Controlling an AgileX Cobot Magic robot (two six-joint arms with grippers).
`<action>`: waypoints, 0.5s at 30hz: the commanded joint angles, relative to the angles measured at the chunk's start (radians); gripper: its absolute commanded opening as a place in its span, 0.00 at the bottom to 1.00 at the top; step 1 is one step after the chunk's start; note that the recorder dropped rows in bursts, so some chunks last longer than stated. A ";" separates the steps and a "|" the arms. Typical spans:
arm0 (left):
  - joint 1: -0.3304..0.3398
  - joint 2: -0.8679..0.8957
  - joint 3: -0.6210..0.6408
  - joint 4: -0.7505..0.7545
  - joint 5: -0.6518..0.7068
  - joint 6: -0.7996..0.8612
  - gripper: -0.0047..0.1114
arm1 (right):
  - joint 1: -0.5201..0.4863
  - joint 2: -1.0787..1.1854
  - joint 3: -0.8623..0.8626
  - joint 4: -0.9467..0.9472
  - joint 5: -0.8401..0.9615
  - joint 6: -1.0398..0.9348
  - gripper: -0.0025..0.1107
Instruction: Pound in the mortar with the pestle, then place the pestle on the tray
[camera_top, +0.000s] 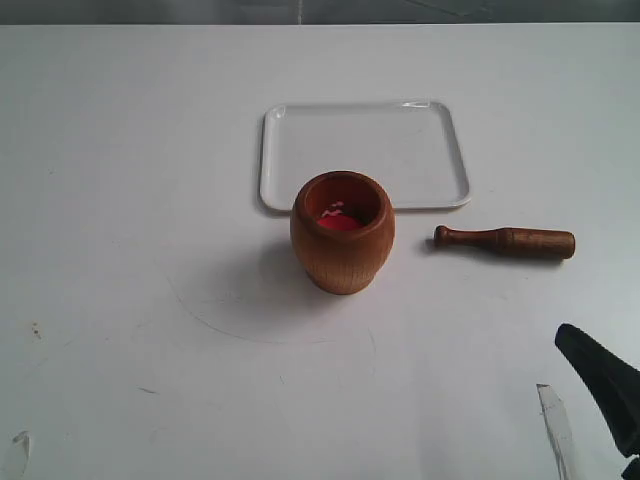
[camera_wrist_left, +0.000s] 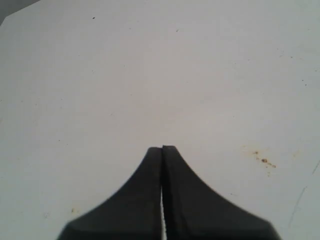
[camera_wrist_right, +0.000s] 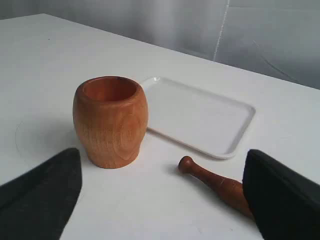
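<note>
The orange-brown wooden mortar (camera_top: 342, 240) stands upright mid-table, red showing inside it. Just behind it lies the flat white tray (camera_top: 420, 150), with nothing on it. The dark reddish pestle (camera_top: 505, 241) lies on the table to the mortar's right, knob toward the mortar. My right gripper (camera_wrist_right: 162, 152) is open above the table short of the mortar (camera_wrist_right: 111, 122) and pestle (camera_wrist_right: 215, 182), whose thick end is hidden behind one finger (camera_wrist_right: 285, 195). In the exterior view only one dark finger (camera_top: 600, 380) of that gripper shows, at the bottom right. My left gripper (camera_wrist_left: 162, 148) is shut and holds nothing, over bare table.
The white table (camera_top: 150, 200) ends at a back edge near the top of the exterior view. Small pale marks lie near the front at the left (camera_top: 18, 452) and right (camera_top: 555, 430). Brown specks (camera_wrist_left: 262, 159) stain the surface by the left gripper.
</note>
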 joint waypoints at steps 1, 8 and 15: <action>-0.008 -0.001 0.001 -0.007 -0.003 -0.008 0.04 | 0.002 -0.005 0.004 -0.007 -0.002 -0.002 0.73; -0.008 -0.001 0.001 -0.007 -0.003 -0.008 0.04 | 0.002 -0.005 0.004 -0.204 -0.049 -0.029 0.73; -0.008 -0.001 0.001 -0.007 -0.003 -0.008 0.04 | 0.002 -0.005 0.004 0.031 -0.404 0.050 0.73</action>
